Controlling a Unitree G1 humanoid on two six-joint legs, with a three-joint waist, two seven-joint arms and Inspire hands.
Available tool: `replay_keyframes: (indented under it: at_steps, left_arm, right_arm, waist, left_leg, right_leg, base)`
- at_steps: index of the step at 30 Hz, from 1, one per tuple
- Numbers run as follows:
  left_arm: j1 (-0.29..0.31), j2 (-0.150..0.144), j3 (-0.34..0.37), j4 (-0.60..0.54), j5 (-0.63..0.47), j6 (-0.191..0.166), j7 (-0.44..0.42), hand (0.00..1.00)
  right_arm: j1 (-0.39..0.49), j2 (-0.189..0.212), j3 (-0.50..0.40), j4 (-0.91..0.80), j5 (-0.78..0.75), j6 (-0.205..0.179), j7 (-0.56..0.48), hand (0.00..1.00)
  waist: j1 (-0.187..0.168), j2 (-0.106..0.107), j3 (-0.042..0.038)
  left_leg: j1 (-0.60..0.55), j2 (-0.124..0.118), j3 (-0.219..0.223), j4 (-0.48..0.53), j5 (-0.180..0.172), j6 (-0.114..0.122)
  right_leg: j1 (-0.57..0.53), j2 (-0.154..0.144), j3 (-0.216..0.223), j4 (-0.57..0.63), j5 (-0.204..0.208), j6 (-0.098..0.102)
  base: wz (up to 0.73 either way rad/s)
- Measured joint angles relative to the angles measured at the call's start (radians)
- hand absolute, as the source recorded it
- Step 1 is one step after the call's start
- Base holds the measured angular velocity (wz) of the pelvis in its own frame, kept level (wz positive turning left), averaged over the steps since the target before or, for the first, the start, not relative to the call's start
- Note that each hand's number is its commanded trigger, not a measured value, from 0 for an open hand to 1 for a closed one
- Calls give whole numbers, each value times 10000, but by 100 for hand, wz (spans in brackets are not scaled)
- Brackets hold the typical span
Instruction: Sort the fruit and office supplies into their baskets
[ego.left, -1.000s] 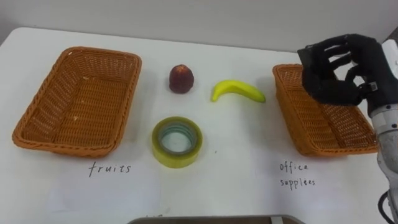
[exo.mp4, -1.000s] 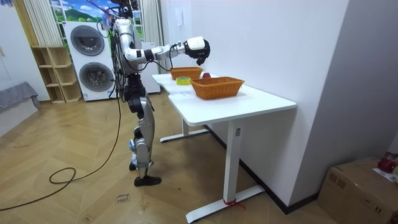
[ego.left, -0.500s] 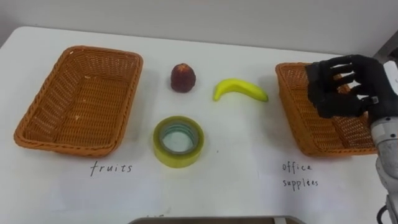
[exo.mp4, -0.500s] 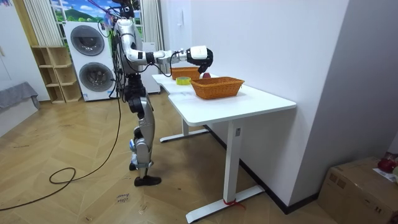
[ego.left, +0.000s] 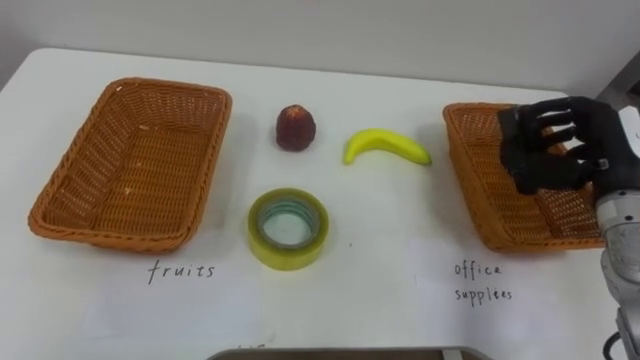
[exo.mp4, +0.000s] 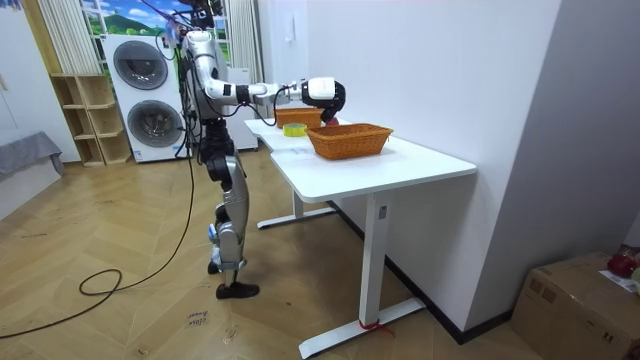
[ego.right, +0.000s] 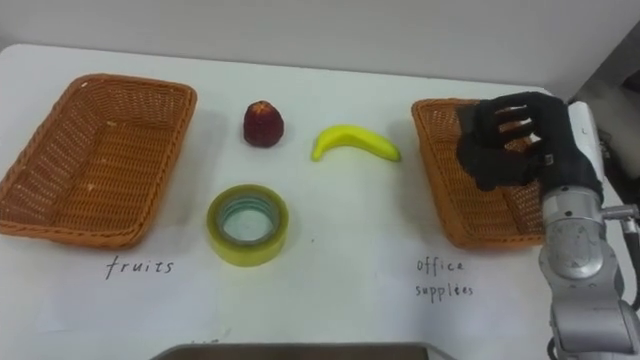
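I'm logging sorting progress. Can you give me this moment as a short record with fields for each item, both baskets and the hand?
apple: on the table, between the baskets, unsorted
banana: on the table, right of the apple, unsorted
tape: on the table, nearer the robot than the apple, unsorted
fruits basket: robot's left, nothing in it
supplies basket: robot's right, partly hidden by the hand
right hand: over the supplies basket, fingers nearly closed, holding something

On the white tabletop (ego.left: 380, 260), the dark red apple (ego.left: 295, 128) and the yellow banana (ego.left: 385, 146) to its right lie between the left orange wicker basket (ego.left: 130, 165) and the right orange wicker basket (ego.left: 478, 190). The yellow tape roll (ego.left: 288, 228) lies before the apple.
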Motion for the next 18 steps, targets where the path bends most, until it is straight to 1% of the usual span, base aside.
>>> replay_keyframes:
  at_steps: [13,18]
  left_arm:
    - [11,-7,-6,0,-10,42,-2,0]
    - [15,-28,27,0,-8,92,-37,0]
  right_arm:
    - [2,0,2,468,150,2,125,100]
    - [3,0,6,468,37,46,499,100]
  waist:
    - [-15,-4,3]
    - [-14,-58,7]
  left_leg:
    - [5,-7,3,-16,-1,-2]
    - [5,-14,8,-16,-1,-1]
  right_leg:
    - [50,9,-101,-5,2,-3]
    - [44,3,-95,-2,1,-2]
  base:
    - [0]
    - [0]
